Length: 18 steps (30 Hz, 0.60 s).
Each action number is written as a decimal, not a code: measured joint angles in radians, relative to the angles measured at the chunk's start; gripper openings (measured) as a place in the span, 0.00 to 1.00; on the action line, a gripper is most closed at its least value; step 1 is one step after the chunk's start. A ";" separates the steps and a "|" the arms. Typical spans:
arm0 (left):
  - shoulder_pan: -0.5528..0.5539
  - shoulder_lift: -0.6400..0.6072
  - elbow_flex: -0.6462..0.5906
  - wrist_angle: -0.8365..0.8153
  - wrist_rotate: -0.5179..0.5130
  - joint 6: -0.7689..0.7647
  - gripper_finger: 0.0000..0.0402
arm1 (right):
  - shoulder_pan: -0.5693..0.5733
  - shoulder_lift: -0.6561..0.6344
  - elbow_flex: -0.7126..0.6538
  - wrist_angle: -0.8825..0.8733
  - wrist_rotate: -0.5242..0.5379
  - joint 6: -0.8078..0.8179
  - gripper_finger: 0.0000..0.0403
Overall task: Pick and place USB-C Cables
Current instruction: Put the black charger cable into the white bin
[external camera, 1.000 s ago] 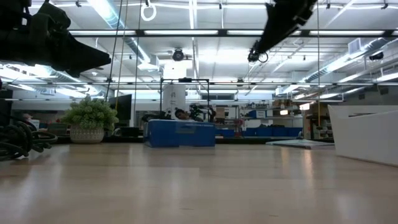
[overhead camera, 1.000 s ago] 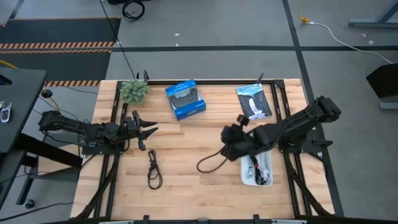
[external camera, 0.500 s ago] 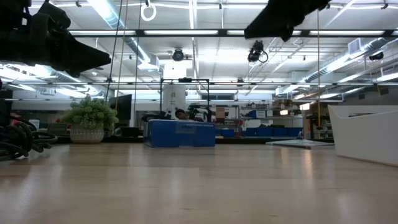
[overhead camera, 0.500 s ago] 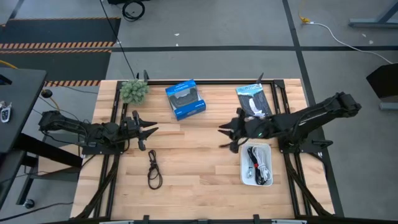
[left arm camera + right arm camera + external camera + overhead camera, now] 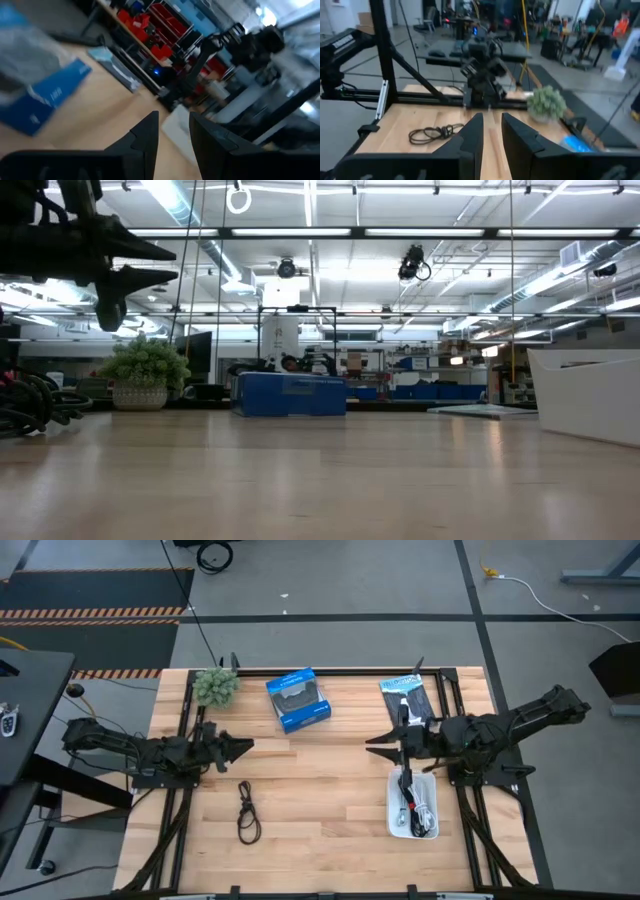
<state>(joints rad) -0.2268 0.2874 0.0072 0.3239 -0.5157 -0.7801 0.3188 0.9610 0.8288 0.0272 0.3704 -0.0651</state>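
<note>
Right gripper (image 5: pixel 384 746): fingers slightly parted, holding nothing, beside the white tray (image 5: pixel 393 822) containing bundled cables (image 5: pixel 416 804). Left gripper (image 5: pixel 240 746): narrow gap, empty; dark cable loop (image 5: pixel 246 812) lies on the table just below-beside it.

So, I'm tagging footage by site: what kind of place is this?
Probably a robotics lab or workshop: a wooden table on a taped concrete floor, strip-lit open ceiling, shelving with red bins and other workbenches beyond.

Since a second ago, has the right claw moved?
Yes. The right claw has mainly risen, shifting only a little in the high view.
</note>
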 joint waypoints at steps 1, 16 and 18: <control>0.000 0.000 0.000 -0.002 0.008 -0.053 0.29 | 0.005 0.000 0.000 0.007 0.000 -0.018 0.19; -0.067 0.217 0.174 0.011 0.141 -0.185 0.29 | 0.001 0.000 0.000 0.010 0.185 -0.327 0.19; -0.083 0.291 0.247 -0.048 0.145 -0.153 0.29 | -0.011 0.000 0.000 0.007 0.214 -0.346 0.19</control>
<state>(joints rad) -0.3098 0.5785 0.2542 0.2757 -0.3704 -0.9335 0.3073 0.9611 0.8284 0.0338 0.5842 -0.4114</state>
